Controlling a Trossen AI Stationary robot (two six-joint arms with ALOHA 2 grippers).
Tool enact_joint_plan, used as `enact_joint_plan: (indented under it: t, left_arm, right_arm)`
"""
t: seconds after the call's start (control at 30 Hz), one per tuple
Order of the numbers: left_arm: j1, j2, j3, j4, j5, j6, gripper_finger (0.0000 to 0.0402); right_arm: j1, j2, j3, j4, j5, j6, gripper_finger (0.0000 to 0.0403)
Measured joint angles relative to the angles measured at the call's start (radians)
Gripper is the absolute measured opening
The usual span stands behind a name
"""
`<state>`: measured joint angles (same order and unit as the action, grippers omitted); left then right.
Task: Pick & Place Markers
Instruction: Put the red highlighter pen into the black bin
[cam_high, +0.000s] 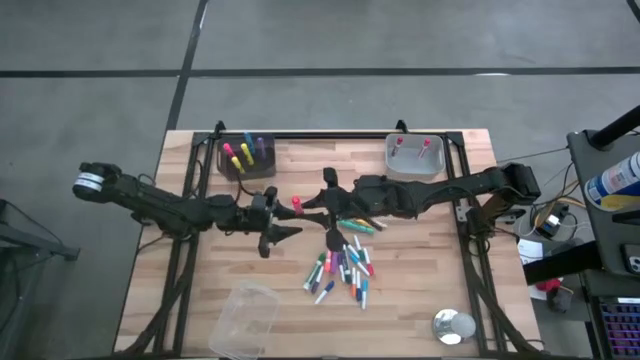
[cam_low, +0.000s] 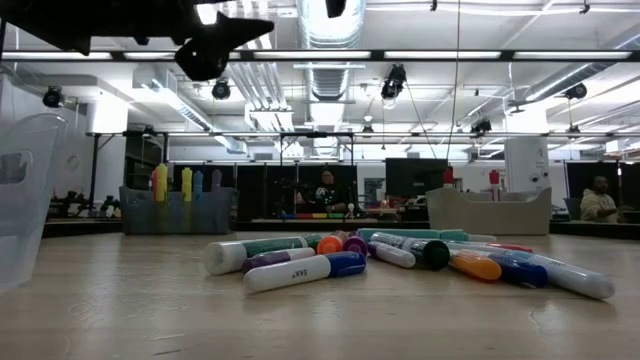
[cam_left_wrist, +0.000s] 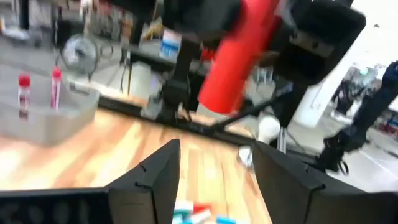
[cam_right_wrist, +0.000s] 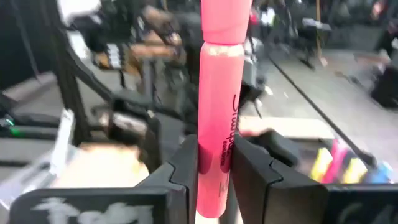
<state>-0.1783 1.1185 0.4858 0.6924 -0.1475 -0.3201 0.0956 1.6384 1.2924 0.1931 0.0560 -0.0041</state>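
Handing over between arms appears to be the step in hand: the pink marker (cam_right_wrist: 221, 106) sits mid-air over the table centre, between the two grippers, above and beside the loose pile of markers (cam_high: 342, 268). Right gripper (cam_high: 308, 206) is clamped on the marker's barrel, fingers pressed against both sides in the right wrist view, marker standing lengthwise out past the fingertips. Left gripper (cam_high: 278, 222) is just beside it with its fingers (cam_left_wrist: 152, 177) partly open and nothing between them; the marker shows beyond them, not touching. To do this well, in my judgement, the left arm should back straight away without brushing the marker, and the right should keep its grip firm while carrying toward the dark bin (cam_high: 245, 157) or grey tray (cam_high: 414, 160); which one I cannot tell.
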Motion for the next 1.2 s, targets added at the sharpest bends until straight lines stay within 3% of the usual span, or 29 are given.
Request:
enact_joint_plan:
  t: [0.27, 0.6, 0.87, 1.2]
  left_arm:
    - [0.0, -0.157, 0.0, -0.275, 0.021, -0.09, 0.0194]
    - [0.009, -0.333, 0.013, -0.423, 0.017, -0.218, 0.0194]
    - [0.021, -0.292, 0.201, -0.83, 0.016, -0.258, 0.0194]
    - [0.055, -0.149, 0.476, -1.058, 0.018, -0.225, 0.0194]
  right_arm:
    - [0.0, -0.013, 0.028, -0.303, 0.026, 0.037, 0.0069]
    - [-0.001, -0.004, 0.028, -0.483, 0.022, 0.088, 0.0069]
    - [-0.002, -0.004, 0.028, -0.535, -0.1, 0.17, 0.0069]
    - [-0.003, -0.004, 0.028, -0.586, -0.219, 0.22, 0.007]
